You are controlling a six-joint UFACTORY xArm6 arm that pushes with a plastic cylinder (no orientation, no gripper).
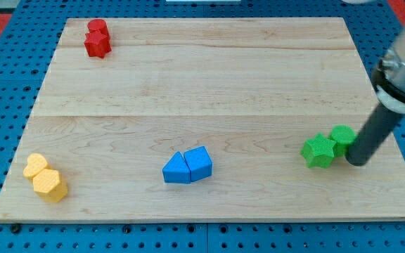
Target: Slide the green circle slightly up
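The green circle [342, 136] lies near the board's right edge, touching a green star [318, 150] on its lower left. My tip [357, 161] rests on the board just below and to the right of the green circle, close against it. The dark rod rises from the tip toward the view's upper right.
Two blue blocks [188, 166] sit together at the bottom centre. Two yellow blocks [45, 178] sit at the bottom left. Two red blocks [98, 38] sit at the top left. The wooden board [202, 77] ends just right of my tip.
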